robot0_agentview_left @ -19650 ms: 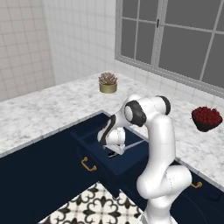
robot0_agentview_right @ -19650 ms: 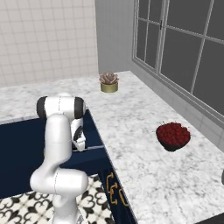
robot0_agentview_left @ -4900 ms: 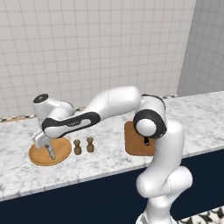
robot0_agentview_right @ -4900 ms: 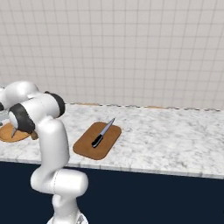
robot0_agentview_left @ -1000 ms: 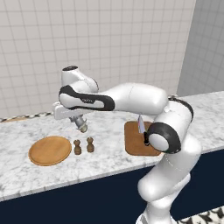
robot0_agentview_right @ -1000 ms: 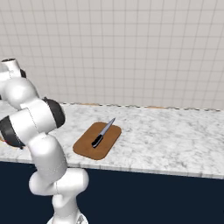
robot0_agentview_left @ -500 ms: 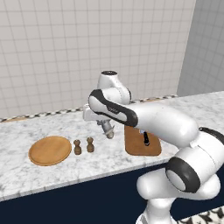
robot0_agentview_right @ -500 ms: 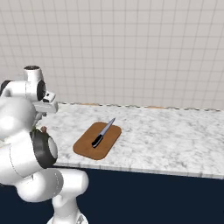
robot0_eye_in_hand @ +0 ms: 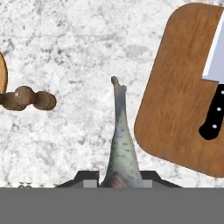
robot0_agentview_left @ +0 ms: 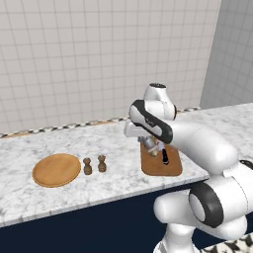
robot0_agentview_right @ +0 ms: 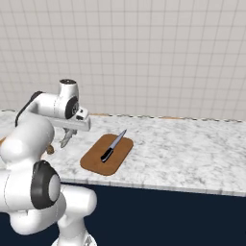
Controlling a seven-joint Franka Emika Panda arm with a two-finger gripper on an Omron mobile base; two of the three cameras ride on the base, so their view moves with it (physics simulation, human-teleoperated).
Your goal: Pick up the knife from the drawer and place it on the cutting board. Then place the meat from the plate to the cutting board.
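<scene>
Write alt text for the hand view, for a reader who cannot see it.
The gripper holds the pale, speckled meat above the marble counter, beside the brown cutting board. The knife already lies on the board, and two small brown shakers stand at left.

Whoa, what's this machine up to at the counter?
A white robot arm is carrying a pale piece of meat in its gripper, held over the marble counter just beside the wooden cutting board. The knife already lies on that board. The round plate off to the side is bare, with two little brown shakers next to it.
</scene>
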